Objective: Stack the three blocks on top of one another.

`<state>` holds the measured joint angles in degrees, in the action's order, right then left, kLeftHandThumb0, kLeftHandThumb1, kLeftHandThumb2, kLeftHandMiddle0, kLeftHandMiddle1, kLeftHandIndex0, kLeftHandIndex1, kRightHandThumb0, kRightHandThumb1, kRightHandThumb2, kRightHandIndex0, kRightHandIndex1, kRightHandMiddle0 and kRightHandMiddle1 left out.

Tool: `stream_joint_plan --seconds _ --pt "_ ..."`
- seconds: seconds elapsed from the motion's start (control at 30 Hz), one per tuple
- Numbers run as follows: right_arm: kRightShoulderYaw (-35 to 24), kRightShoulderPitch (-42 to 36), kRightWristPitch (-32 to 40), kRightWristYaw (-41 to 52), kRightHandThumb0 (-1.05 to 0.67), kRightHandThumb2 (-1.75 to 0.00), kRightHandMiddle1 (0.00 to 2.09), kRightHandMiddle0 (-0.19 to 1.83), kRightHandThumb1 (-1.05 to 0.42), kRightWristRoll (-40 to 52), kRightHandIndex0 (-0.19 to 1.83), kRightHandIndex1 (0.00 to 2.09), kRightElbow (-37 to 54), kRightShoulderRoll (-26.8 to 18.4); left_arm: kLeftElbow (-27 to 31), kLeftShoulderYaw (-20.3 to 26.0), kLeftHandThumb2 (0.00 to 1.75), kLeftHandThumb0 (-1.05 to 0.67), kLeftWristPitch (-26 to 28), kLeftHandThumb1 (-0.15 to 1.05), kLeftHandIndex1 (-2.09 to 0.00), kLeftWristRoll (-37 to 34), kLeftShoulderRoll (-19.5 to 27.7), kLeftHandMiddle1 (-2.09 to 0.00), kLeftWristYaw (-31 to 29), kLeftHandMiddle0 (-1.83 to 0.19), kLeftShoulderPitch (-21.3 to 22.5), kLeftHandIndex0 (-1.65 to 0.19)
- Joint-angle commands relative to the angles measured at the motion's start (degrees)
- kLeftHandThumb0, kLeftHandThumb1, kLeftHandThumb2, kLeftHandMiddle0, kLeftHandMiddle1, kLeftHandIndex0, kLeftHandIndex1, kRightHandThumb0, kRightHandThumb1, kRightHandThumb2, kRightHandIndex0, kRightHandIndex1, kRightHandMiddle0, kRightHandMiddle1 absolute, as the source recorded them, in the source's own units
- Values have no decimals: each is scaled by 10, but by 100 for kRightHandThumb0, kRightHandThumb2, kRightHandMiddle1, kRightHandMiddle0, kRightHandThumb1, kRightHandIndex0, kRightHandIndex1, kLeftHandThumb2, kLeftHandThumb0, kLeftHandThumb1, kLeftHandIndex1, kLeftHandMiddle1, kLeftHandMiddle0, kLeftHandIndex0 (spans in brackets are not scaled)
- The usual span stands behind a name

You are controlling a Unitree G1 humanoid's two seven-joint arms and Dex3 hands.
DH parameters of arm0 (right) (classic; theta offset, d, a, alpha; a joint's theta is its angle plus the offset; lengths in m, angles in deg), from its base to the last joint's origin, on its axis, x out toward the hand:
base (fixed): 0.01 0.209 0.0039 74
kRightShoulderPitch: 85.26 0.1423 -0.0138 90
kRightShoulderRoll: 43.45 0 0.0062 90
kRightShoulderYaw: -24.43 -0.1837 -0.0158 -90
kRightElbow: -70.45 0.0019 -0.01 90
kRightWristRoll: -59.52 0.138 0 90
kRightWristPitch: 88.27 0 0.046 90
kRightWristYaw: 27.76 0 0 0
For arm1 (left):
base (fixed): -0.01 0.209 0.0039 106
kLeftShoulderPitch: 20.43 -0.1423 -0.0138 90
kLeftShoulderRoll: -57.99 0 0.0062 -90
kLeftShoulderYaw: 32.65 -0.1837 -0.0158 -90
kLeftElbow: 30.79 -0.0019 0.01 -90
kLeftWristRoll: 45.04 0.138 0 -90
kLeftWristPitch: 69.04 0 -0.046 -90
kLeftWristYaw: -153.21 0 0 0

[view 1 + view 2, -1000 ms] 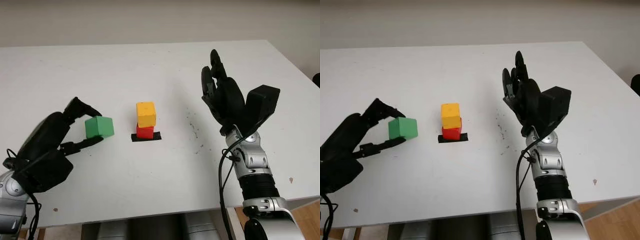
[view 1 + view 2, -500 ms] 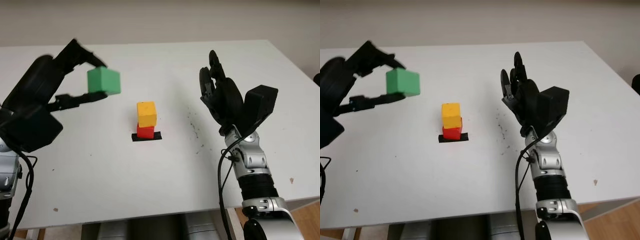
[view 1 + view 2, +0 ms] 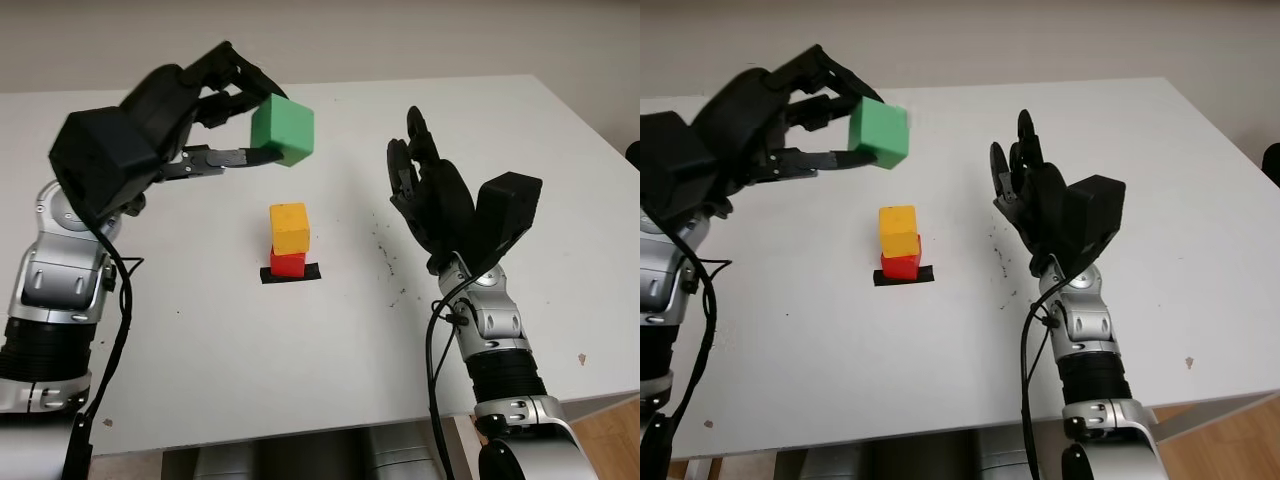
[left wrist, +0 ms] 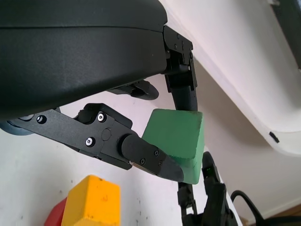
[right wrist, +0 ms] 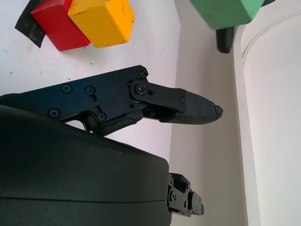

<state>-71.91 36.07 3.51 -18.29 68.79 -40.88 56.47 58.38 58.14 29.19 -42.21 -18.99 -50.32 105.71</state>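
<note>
Green block (image 3: pixel 283 130): pinched in the left hand (image 3: pixel 205 110), lifted clear of the bench, tilted, up and a little to the left of the stack as the head cameras see it.
Left hand fingers (image 4: pixel 146 157): closed on the green block from opposite sides; in the left wrist view one fingertip presses its near face and another (image 4: pixel 181 89) meets its top edge.
Yellow block (image 3: pixel 290 227): sits on the red block, slightly askew, overhanging it.
Red block (image 3: pixel 289 263): bottom of the stack, on a black tape mark (image 3: pixel 292 273) on the bench.
White bench (image 3: pixel 300 350): carries the stack near its middle; dark specks lie on it between the stack and the right hand.
Right hand (image 3: pixel 430 195): open, held upright to the right of the stack, palm turned toward it, holding nothing and apart from the blocks.
Right hand fingers (image 5: pixel 188 107): extended and empty, not touching the yellow or red block.
</note>
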Motion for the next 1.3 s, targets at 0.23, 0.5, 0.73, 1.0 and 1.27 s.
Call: stream_joint_plan --seconds 0.23,0.5,0.73,1.0,1.27 --pt "0 -1 9 -2 -59 -58 4 -19 -105 1 -19 0 16 0 -1 -34 7 -38 17 105 -158 54 20 -6 -16 -36 17 -31" --pt "6 1 0 -3 -57 -61 4 -18 -105 -11 -19 0 16 0 -2 -52 5 -35 37 103 -160 88 34 -5 -41 -35 37 -34" --pt "3 2 1 -5 -58 -60 5 -18 -105 -6 -19 0 17 1 -11 -53 5 -36 38 102 -162 84 31 -5 -55 -34 39 -35" --pt "0 4 -3 -2 -59 -57 6 -16 -105 -2 -19 0 12 1 -21 -57 6 -38 29 103 -159 86 31 -5 -59 -33 29 -36" --pt "-2 4 -1 -3 -59 -56 6 -16 -105 0 -19 0 12 2 -11 -71 7 -39 28 105 -165 117 51 -4 -69 -30 29 -34"
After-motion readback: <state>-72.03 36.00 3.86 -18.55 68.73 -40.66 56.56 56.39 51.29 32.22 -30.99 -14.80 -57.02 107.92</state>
